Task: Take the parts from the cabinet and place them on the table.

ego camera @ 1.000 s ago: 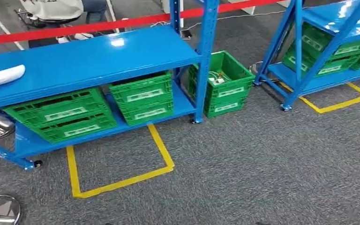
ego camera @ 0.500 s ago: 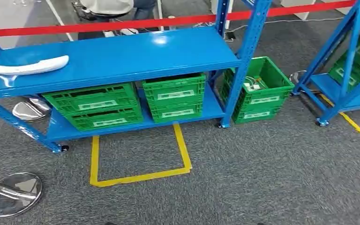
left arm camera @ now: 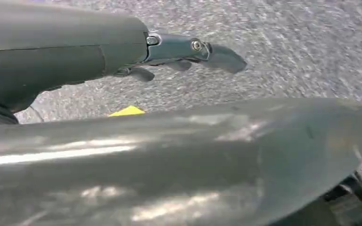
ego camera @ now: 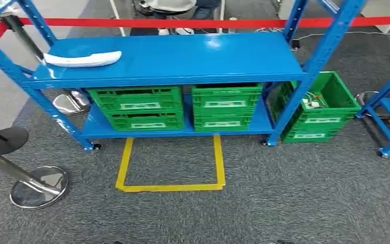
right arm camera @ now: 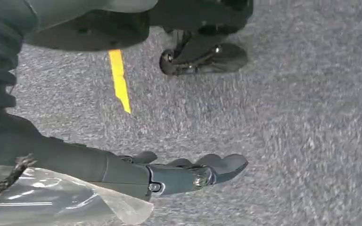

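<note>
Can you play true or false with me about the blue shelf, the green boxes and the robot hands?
1. A white curved part lies on the top board of the blue shelf. True.
2. The crates on the bottom shelf are red. False: they are green.
3. One green crate stands on the floor beside the shelf, with small things inside. True.
4. The yellow tape square is stuck on top of the shelf. False: it is on the grey carpet in front of the shelf.
5. The left robot hand is holding a crate. False: it holds nothing and hangs over the carpet, like the right robot hand.
</note>
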